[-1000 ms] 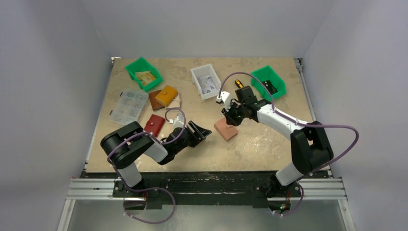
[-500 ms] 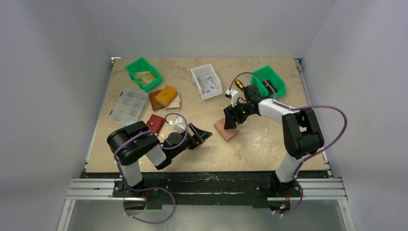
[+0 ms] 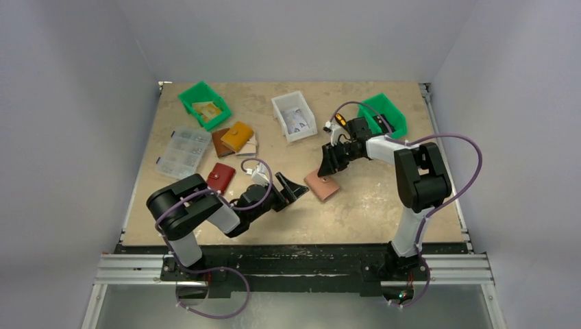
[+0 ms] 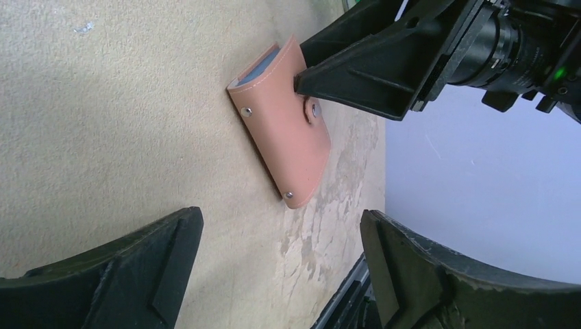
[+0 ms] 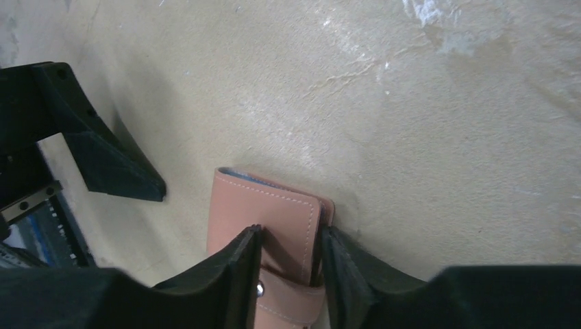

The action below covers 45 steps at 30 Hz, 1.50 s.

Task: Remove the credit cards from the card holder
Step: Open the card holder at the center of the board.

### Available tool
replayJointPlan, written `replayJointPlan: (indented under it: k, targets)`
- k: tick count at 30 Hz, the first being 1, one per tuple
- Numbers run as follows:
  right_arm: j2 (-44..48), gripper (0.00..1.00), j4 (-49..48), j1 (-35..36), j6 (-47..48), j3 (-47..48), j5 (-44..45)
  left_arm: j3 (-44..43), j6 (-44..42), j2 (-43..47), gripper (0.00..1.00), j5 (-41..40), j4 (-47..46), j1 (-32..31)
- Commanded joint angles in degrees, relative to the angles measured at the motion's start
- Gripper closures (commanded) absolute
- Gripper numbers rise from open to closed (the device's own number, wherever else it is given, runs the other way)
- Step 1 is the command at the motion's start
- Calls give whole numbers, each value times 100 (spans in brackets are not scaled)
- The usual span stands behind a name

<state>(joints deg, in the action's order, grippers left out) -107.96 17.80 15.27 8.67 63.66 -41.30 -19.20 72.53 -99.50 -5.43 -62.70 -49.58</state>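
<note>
The card holder (image 3: 321, 185) is a closed brown-pink wallet lying flat mid-table. It also shows in the left wrist view (image 4: 281, 127) and the right wrist view (image 5: 264, 212). A thin blue-grey card edge (image 4: 264, 64) peeks from its open end; the other credit cards are hidden inside. My right gripper (image 3: 329, 167) is narrowed on the wallet's far end (image 5: 290, 232), one finger on the cover by the strap and the other at its side edge. My left gripper (image 3: 292, 186) is open and empty just left of the wallet, jaws wide (image 4: 281, 216).
Two green bins (image 3: 203, 104) (image 3: 382, 116) and a white bin (image 3: 292, 115) stand at the back. A clear organiser box (image 3: 183, 152), a red pouch (image 3: 220, 177) and a mustard-yellow wallet (image 3: 237, 136) lie at the left. The table's near edge is close behind the left gripper.
The right arm's elbow has swung in to the left while its gripper stayed at the wallet. The wallet has shifted slightly. The left gripper has moved a little right, closer to the wallet.
</note>
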Motion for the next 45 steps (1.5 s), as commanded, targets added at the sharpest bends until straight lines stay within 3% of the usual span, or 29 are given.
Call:
replayJointPlan:
  k: [1,4,6,14,20,28,35,45]
  targets:
    - [-35,66,14,11,-75,138,-425,20,23,-210,5,-21,623,80]
    - [-82,92,63,-46,-97,157,-778,84,56,-401,6,145,165,97]
    - [-55,100,69,-126,-157,137,-1114,88,65,-498,7,235,-54,94]
    - [245,100,-577,-458,-1131,-218,-2793,29,47,-822,9,453,-756,83]
    - [423,100,-1011,-498,-1714,-405,-3524,-153,-91,-897,10,510,-832,76]
    - [872,100,-2656,-498,-3178,-912,-3978,-198,-220,-1219,18,691,-1961,41]
    - [986,100,-2917,-498,-3483,-999,-4084,-25,-334,-1601,30,833,-3566,13]
    - [993,100,-2949,-489,-3517,-1047,-4178,56,-763,-1130,24,770,-3908,19]
